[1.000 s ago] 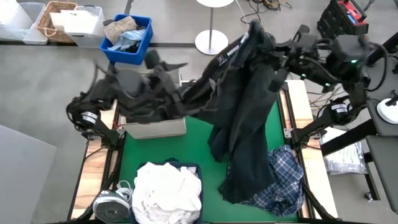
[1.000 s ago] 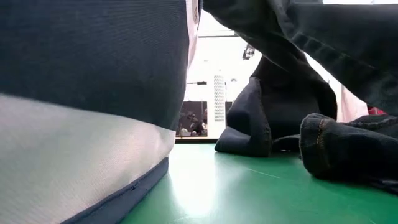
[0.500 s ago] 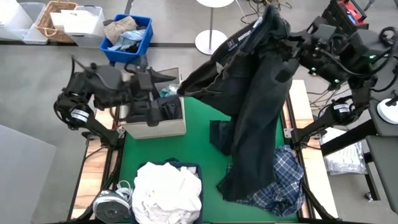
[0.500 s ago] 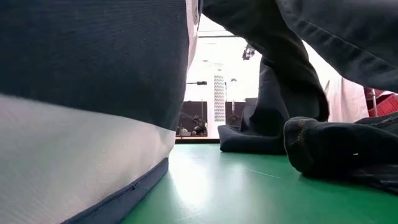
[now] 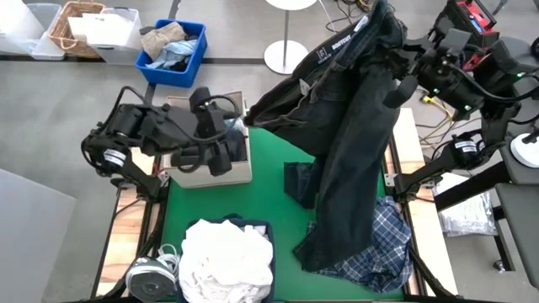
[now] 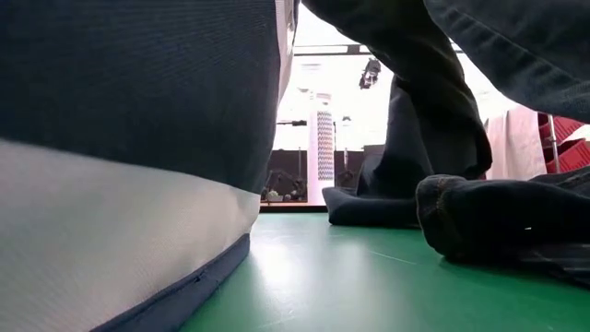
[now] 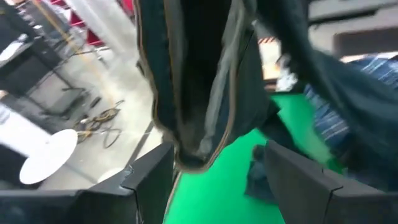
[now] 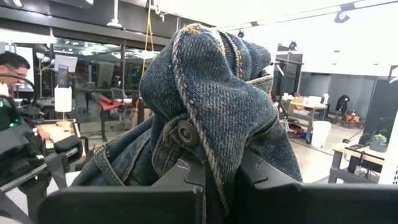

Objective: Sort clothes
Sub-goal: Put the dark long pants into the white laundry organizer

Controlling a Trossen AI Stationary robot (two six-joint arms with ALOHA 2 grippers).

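**Jeans held high by my right arm, over the green mat**

Dark denim jeans (image 5: 354, 126) hang from my right gripper (image 5: 396, 52) at the far right of the table. The right wrist view shows the waistband and its button bunched between the fingers (image 8: 180, 177), clenched tight. The legs drape down across the green mat (image 5: 227, 198), their lower end lying over the blue-and-white plaid shirt (image 5: 383, 244) at the near right corner. My left gripper (image 5: 221, 139) sits above the grey bin (image 5: 210, 172) at the mat's far left edge; its fingers (image 7: 149, 180) are spread apart with nothing between them. White clothes (image 5: 227, 252) fill the navy bin (image 5: 261, 229) at the near edge.
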